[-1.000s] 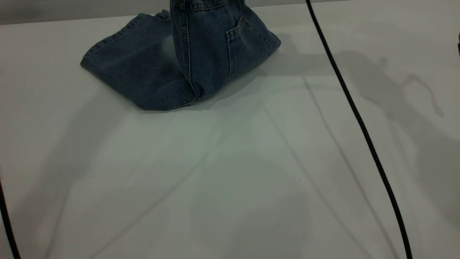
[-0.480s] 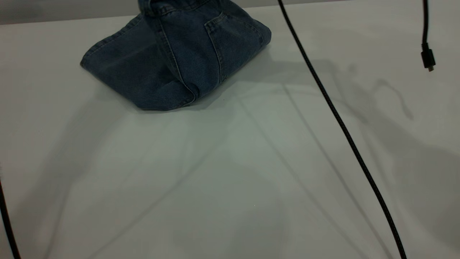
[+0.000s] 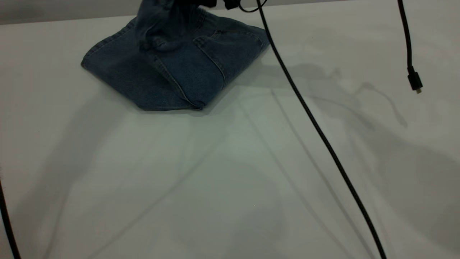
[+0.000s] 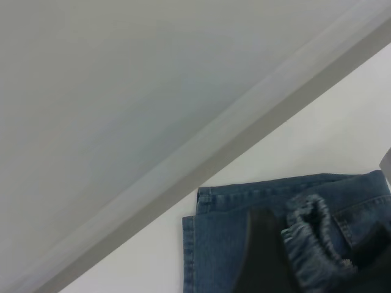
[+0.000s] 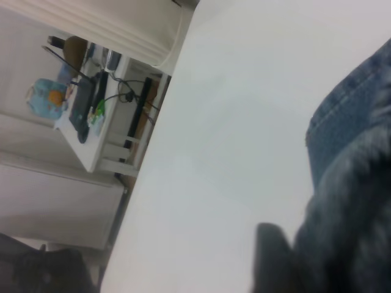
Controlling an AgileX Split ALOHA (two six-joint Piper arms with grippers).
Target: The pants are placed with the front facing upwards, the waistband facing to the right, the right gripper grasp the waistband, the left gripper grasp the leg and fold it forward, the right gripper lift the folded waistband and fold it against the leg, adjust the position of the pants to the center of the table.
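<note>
— Whereabouts of the pants (image 3: 187,75)?

— Upper left of the exterior frame, on the worktop (image 3: 230,172), already doubled lengthwise. Lying flat, except for the waistband (image 4: 311,235), which hangs raised at the very top edge of that frame.

— Held by what?

— By the right claw (image 5: 287,262), judging from its wrist view: denim bunched tight against a dark finger, but now opening to let go of the waistband (mostly out of the exterior frame, only black bits at the top edge).

— And the left claw (image 4: 269,268)?

— Close by, looking over the ruched band and the leg beneath. Wide or narrow: fairly wide.

— Key relation for the coming move?

— Long axis of the pants running left to right in the exterior frame: leg hem (image 3: 107,41) at the left end, the fold at the right. Waistband hanging above the middle, hem lying leftward of it. So, probably: let the band fall left and down, onto the leg. Right claw nearer, and already letting go.

— Counts?

— One pair of pants, one waistband, two claws. Three black leads: one long cable (image 3: 323,140) slanting across the worktop, one dangling plug lead (image 3: 413,81) at the right, one thin cable (image 3: 6,223) at the lower left edge.
</note>
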